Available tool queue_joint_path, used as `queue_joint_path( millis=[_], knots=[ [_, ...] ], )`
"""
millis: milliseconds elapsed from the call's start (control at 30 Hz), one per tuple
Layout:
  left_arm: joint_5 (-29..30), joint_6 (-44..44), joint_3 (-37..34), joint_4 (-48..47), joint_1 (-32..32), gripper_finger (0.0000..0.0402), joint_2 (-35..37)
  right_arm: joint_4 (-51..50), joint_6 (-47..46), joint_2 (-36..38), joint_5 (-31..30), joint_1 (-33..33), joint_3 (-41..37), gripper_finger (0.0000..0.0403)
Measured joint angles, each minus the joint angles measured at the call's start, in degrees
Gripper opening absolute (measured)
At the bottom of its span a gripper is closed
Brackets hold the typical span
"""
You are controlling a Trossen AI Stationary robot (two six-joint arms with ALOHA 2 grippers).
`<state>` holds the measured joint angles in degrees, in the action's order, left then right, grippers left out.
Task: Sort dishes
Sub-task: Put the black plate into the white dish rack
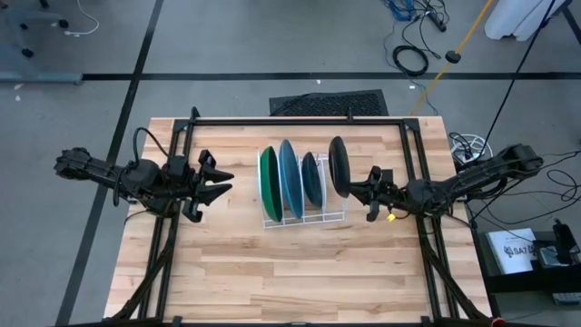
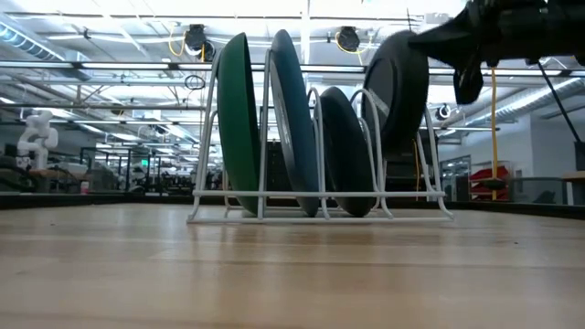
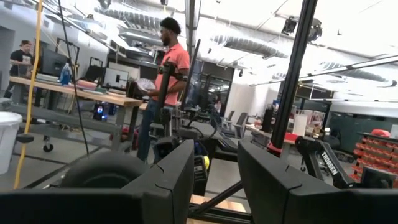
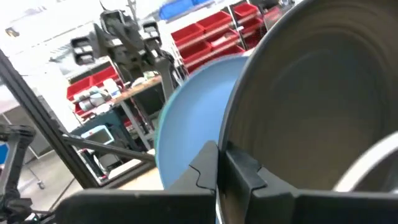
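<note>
A white wire rack (image 1: 304, 216) stands mid-table. In it, on edge, stand the large green plate (image 1: 268, 182), the large light blue plate (image 1: 290, 177) and the smaller dark teal plate (image 1: 311, 179). The black plate (image 1: 339, 166) is at the rack's right end, raised, in my right gripper (image 1: 356, 188), which is shut on it. In the low view the black plate (image 2: 398, 87) is tilted, its lower part between the rack's right wire loops (image 2: 430, 137). My left gripper (image 1: 221, 188) is open and empty, left of the rack. My right gripper pinches the black plate's rim (image 4: 239, 146) between its two fingers, one finger on each face. It comes from the table's right, at the plate's upper part (image 2: 419, 44). The plate stands on edge, tilted, lifted off the rack's base.
Black frame rails (image 1: 290, 121) run along the table's far side and down both sides. The wood in front of the rack (image 1: 300, 272) is bare. People stand at benches in the room beyond the table (image 3: 163, 74).
</note>
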<state>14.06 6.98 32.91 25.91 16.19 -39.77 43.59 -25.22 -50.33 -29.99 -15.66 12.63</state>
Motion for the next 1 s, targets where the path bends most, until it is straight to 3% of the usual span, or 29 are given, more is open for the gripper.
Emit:
queue_joint_path(
  millis=[333, 767, 1000],
  knots=[
    [-0.02, 0.13, 0.00, -1.65, 0.00, 0.0135, -0.08, -0.02, -2.66, -5.93, -1.54, 0.82, -0.69, 0.0005],
    [-0.02, 1.22, 0.00, -1.57, 0.00, 0.0135, -0.17, 2.16, -3.08, -9.79, -3.11, 0.85, -0.67, 0.0110],
    [-0.02, 1.31, 0.00, -1.57, 0.00, 0.0135, -0.17, 4.07, -0.81, -9.79, -6.42, 0.83, -0.62, 0.0124]
  ],
)
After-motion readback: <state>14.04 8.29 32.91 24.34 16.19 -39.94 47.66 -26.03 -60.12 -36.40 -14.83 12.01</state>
